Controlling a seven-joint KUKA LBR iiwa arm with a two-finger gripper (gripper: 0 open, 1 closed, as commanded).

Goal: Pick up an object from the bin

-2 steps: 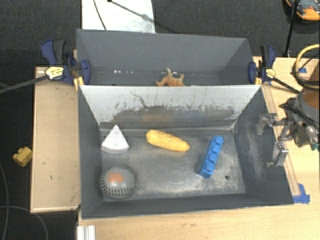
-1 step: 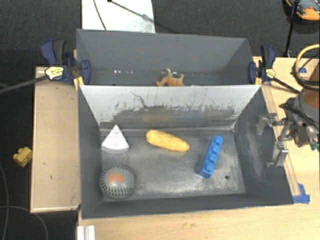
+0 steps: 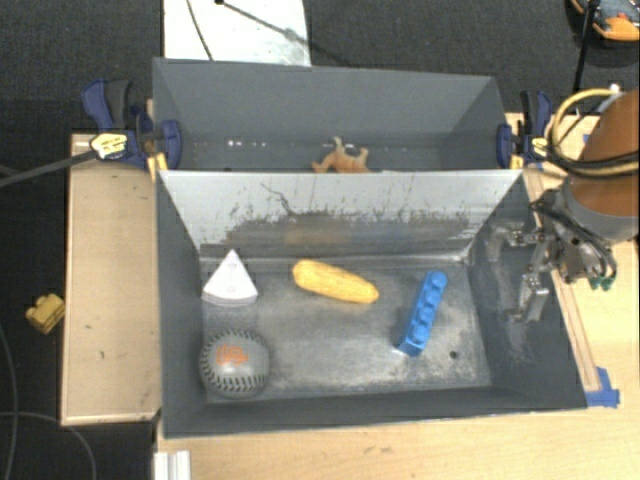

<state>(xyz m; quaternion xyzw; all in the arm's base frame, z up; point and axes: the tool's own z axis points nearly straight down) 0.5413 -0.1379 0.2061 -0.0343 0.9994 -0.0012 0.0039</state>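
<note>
My gripper [image 3: 531, 298] hangs over the bin's right sloping wall, above and to the right of the floor, with nothing seen in it. Nearest to it, a long blue studded brick [image 3: 422, 314] lies on the floor at the right, slanting from upper right to lower left, about a hand's width left of the gripper. A yellow corn-cob-shaped thing [image 3: 335, 281] rests further left, near the middle of the floor by the back wall.
A white cone [image 3: 231, 277] stands at the floor's left, with a grey ball [image 3: 235, 361] carrying an orange patch in the front left corner below it. A small orange toy [image 3: 342, 157] lies in a second grey bin behind the back wall. The arm comes in from the right.
</note>
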